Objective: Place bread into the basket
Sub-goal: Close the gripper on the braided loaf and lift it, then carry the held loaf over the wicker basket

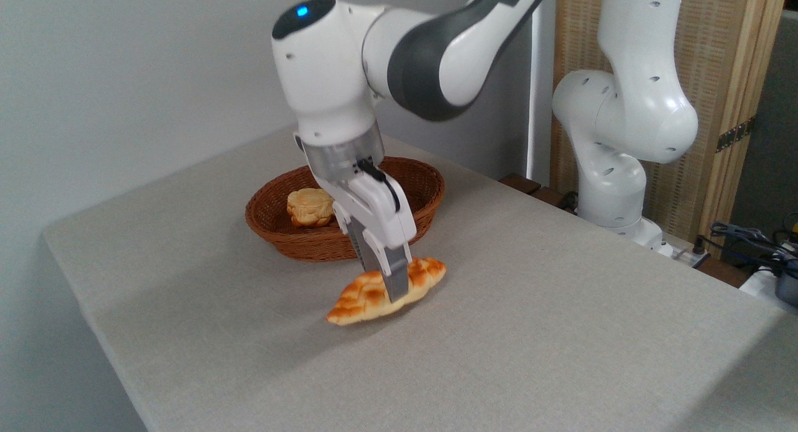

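Note:
A glossy golden braided loaf (361,298) with pointed ends is held just above the grey cloth, just in front of the wicker basket (299,244). My gripper (388,287) comes down from above and straddles the loaf's middle, its fingers pressed against both sides, shut on it. The near finger (396,276) covers part of the loaf. A pale round bun (310,206) lies inside the basket at its left. The basket is behind my gripper and partly hidden by it.
The table (561,332) is covered in grey cloth, with its edges at the left, back and right. The arm's white base (614,189) stands at the back right, with cables (748,239) beside it. A wall runs behind the table.

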`<action>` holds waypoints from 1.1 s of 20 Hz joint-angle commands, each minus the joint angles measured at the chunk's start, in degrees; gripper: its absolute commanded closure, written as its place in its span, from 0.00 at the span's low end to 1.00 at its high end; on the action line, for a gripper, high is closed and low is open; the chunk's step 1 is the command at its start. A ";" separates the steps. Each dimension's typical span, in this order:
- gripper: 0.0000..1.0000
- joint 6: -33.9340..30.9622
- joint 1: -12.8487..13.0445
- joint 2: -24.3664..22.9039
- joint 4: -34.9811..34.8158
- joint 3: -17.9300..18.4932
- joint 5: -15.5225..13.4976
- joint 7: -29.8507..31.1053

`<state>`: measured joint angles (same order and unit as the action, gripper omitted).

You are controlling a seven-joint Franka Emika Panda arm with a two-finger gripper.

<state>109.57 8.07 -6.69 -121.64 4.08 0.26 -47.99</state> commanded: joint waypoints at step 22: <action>0.00 -8.06 0.90 -1.76 3.96 -22.10 -12.47 -0.09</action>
<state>99.77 8.87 -10.07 -118.05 -18.31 -11.14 -47.89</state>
